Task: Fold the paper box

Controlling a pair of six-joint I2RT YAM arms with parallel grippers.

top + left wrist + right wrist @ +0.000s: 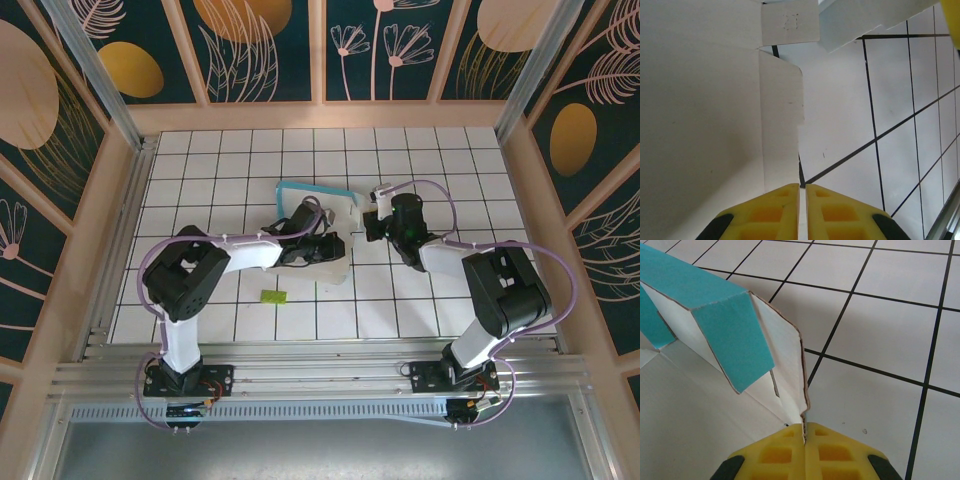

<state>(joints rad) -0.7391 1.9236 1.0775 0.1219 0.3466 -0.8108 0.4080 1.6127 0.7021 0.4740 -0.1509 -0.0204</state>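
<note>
The paper box (335, 212) lies partly folded near the middle of the tiled table, white inside with a teal rim at its far left. In the left wrist view its white panel (700, 100) and a narrow flap run down into my left gripper (802, 186), whose yellow fingers are closing on the flap's thin edge. In the right wrist view a teal flap (725, 325) stands up, and my right gripper (804, 425) is shut on a raised white corner of the card. From above, the left gripper (320, 245) is at the box's near side and the right gripper (372, 218) at its right side.
A tiny yellow-green scrap (272, 295) lies on the tiles in front of the box. Wooden walls (120, 200) enclose the white gridded table (420, 300) on three sides. An aluminium rail (320, 375) carries both arm bases at the near edge.
</note>
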